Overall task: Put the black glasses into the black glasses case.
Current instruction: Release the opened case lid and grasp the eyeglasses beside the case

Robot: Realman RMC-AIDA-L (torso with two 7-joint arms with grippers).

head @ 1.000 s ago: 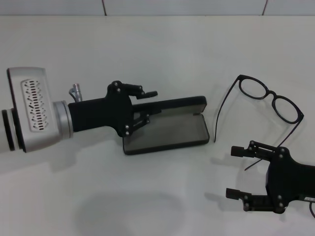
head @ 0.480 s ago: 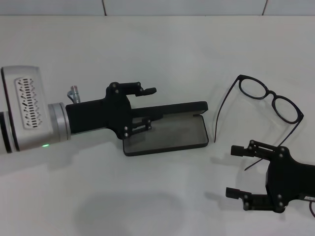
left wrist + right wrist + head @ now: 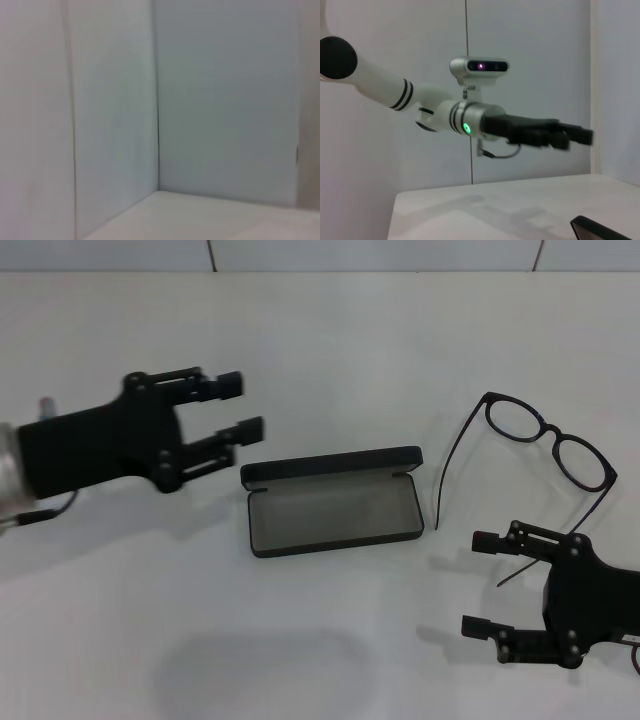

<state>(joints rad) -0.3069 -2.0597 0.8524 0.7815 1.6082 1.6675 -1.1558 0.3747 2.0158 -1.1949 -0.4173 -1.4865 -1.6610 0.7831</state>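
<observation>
Left of open black glasses case [image 3: 332, 499] — left gripper [image 3: 236, 407] raised, jaws released; right gripper [image 3: 482, 583] likewise.

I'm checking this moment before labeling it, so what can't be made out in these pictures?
- Glasses: the near temple tip is hidden behind the right hand in the head view.
- Case: cut off by the right wrist view's edge; only a corner shows.
- Left wrist view: only wall, no objects.
- Left hand: blurred in the head view.
</observation>
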